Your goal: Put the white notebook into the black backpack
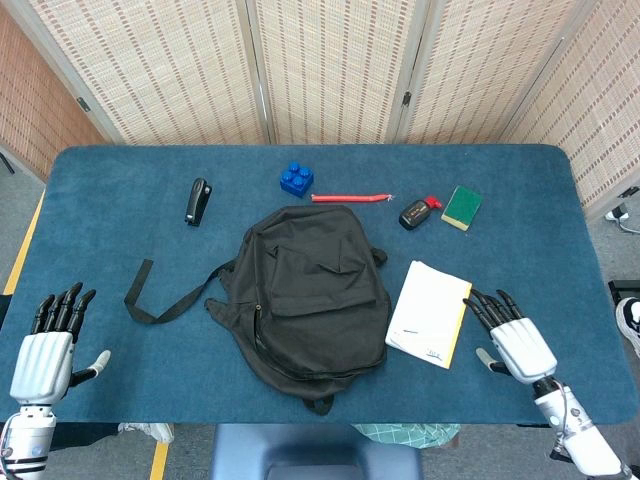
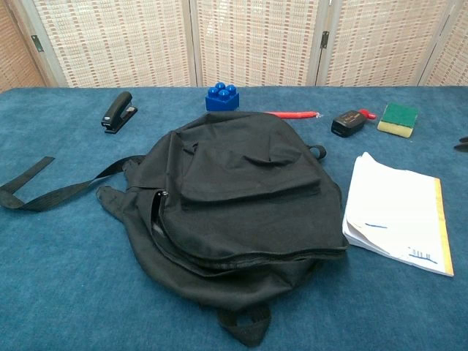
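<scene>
The black backpack (image 1: 308,293) (image 2: 234,205) lies flat in the middle of the blue table, its strap trailing to the left. To its right lies the white notebook (image 1: 430,313) (image 2: 398,214) with a yellow edge. My right hand (image 1: 515,340) hovers just right of the notebook, fingers spread, holding nothing; only a dark fingertip (image 2: 461,145) shows at the chest view's right edge. My left hand (image 1: 48,345) stays at the table's front left corner, fingers apart and empty.
At the back of the table lie a black stapler (image 1: 197,201), a blue toy brick (image 1: 296,179), a red pen (image 1: 352,198), a small black bottle with a red cap (image 1: 417,212) and a green-and-yellow sponge (image 1: 462,207). The backpack strap (image 1: 165,296) reaches left.
</scene>
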`<act>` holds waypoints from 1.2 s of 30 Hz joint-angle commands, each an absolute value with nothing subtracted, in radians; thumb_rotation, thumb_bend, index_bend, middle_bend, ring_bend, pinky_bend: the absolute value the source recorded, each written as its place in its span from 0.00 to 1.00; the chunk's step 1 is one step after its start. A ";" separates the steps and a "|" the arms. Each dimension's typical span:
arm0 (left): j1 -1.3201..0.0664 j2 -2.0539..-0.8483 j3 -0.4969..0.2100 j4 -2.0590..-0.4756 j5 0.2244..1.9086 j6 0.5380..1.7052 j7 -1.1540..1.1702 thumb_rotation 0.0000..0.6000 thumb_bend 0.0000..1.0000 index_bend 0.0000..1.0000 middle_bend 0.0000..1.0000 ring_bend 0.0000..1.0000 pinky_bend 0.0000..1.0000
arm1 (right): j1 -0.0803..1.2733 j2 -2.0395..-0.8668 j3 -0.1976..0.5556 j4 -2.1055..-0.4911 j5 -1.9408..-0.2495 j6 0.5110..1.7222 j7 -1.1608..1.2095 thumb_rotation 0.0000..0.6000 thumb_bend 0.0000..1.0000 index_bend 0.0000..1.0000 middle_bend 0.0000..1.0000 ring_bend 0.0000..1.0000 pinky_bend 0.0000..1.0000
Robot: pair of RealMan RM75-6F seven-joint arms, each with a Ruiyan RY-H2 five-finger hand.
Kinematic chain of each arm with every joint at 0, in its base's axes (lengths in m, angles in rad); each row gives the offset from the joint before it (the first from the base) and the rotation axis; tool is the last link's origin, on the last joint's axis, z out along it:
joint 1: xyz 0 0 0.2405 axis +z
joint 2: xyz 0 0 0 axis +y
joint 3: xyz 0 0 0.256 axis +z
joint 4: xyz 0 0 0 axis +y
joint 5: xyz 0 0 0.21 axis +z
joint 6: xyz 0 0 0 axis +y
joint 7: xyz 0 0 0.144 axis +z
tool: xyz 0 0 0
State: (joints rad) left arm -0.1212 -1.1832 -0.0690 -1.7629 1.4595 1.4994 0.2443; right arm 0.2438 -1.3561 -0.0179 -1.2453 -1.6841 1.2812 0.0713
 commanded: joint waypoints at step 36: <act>-0.133 -1.189 -0.069 -1.772 1.445 1.474 0.255 1.00 0.29 0.11 0.03 0.08 0.00 | 0.315 -1.674 -0.089 -0.746 -1.715 1.299 0.197 1.00 0.37 0.01 0.09 0.11 0.04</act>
